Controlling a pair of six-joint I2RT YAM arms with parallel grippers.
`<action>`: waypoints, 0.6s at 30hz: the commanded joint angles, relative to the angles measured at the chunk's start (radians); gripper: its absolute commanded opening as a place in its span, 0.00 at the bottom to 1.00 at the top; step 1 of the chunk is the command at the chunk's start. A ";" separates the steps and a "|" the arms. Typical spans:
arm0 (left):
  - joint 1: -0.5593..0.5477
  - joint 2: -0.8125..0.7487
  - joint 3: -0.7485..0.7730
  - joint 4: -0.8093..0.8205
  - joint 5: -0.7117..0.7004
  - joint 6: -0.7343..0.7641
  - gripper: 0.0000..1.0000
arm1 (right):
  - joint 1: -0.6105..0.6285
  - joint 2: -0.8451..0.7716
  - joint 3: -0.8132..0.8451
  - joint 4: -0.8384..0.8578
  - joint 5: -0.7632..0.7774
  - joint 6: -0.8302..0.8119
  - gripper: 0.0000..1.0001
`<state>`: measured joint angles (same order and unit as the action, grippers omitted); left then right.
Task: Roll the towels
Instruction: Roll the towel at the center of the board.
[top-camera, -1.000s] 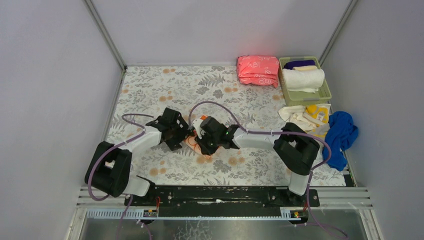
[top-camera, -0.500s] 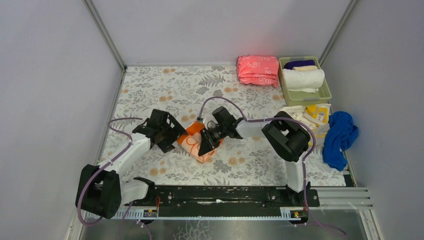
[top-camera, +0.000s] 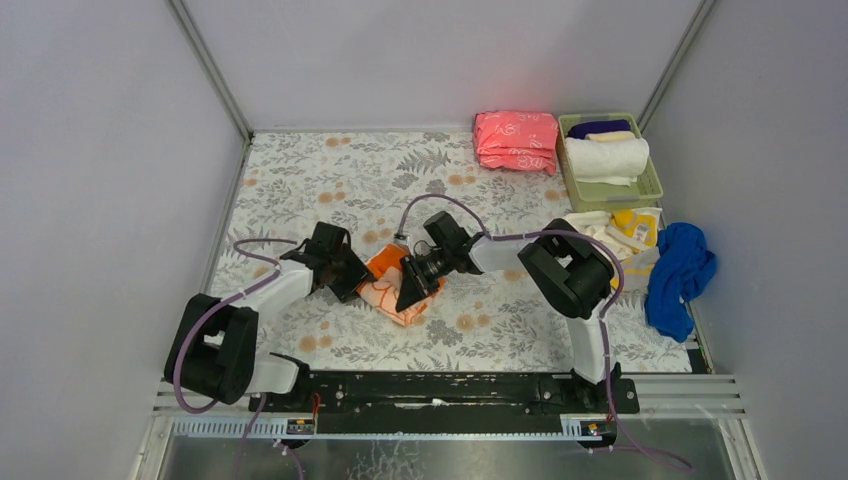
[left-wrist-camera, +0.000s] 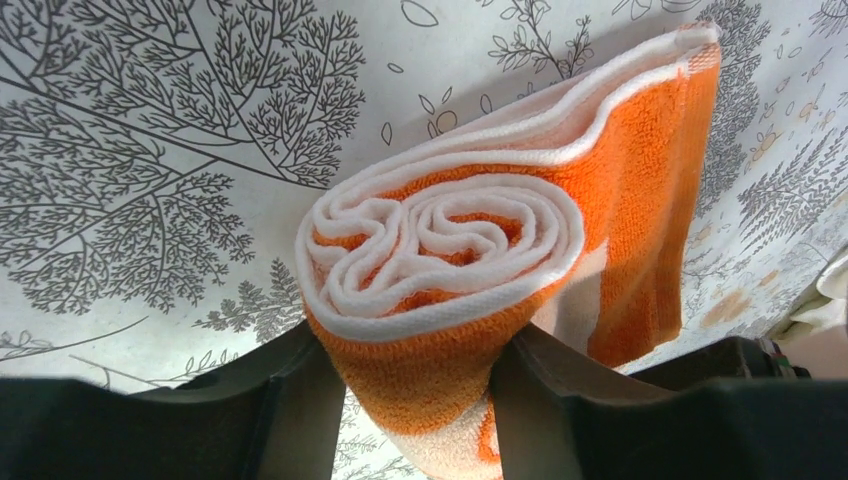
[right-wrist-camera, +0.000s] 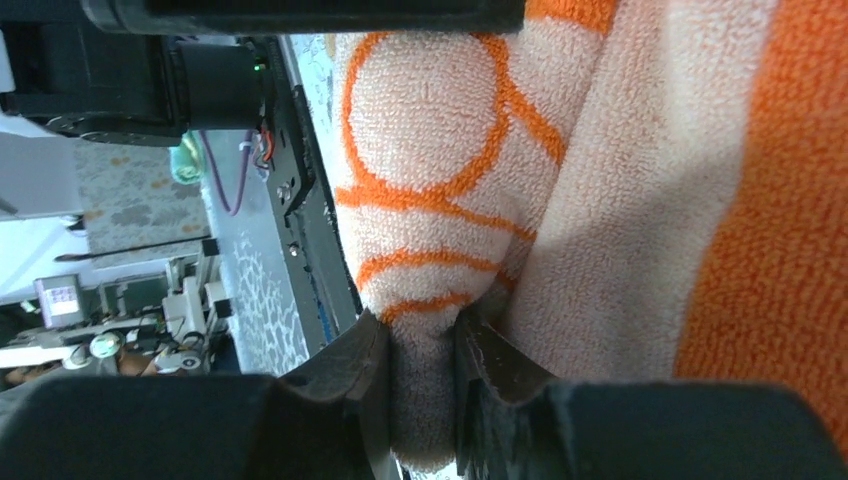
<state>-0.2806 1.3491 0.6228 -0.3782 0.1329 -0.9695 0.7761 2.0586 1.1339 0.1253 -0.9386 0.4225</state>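
while the rolled orange towel (left-wrist-camera: 440, 240) is held at the table (top-camera: 300, 170) centre, its spiral end clamped by the left gripper (left-wrist-camera: 410, 400) and a fold pinched by the right gripper (right-wrist-camera: 420, 370), unrolling could be caused by either grip slackening.

Nubbly terry cloth of the orange towel (left-wrist-camera: 440, 250), smooth matt table cover (top-camera: 330, 170), matt plastic green basket (top-camera: 612, 198)
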 joint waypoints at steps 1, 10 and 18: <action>0.003 0.062 -0.080 -0.040 -0.079 0.020 0.43 | 0.010 -0.065 -0.033 -0.183 0.225 -0.057 0.25; -0.004 0.118 -0.047 -0.039 -0.092 0.041 0.23 | 0.154 -0.322 0.023 -0.385 0.746 -0.214 0.61; -0.024 0.137 -0.032 -0.051 -0.090 0.043 0.23 | 0.396 -0.422 0.070 -0.399 1.210 -0.362 0.73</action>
<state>-0.2893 1.4109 0.6357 -0.3359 0.1539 -0.9661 1.0782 1.6760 1.1511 -0.2508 -0.0299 0.1677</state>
